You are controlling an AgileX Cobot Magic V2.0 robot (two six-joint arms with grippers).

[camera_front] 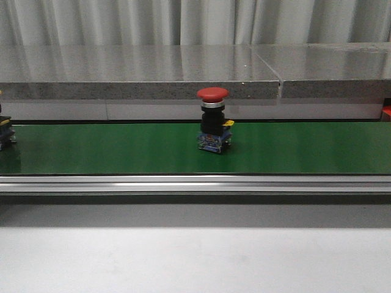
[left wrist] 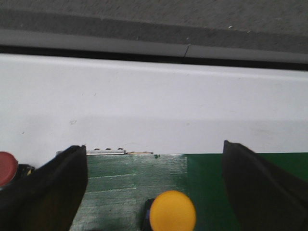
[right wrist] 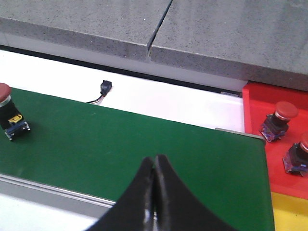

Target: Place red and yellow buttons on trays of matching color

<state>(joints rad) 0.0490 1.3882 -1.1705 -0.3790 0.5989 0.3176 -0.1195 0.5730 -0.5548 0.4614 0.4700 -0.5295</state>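
Note:
A red button [camera_front: 212, 120] stands upright on the green belt [camera_front: 122, 149] in the front view, near the middle; it also shows in the right wrist view [right wrist: 9, 115]. Another button [camera_front: 5, 131] is cut off at the belt's left edge. In the left wrist view a yellow button [left wrist: 172, 211] sits on the belt between my open left gripper's [left wrist: 154, 192] fingers, untouched, with a red button [left wrist: 6, 168] beside it. My right gripper [right wrist: 154, 161] is shut and empty above the belt. A red tray [right wrist: 274, 139] holds two red buttons [right wrist: 279, 120]; a yellow tray [right wrist: 288, 211] lies next to it.
A grey stone ledge [camera_front: 183, 73] runs behind the belt, with a seam at the right. An aluminium rail [camera_front: 195, 183] edges the belt's front. A small black connector with a wire [right wrist: 104, 89] lies on the white surface behind the belt.

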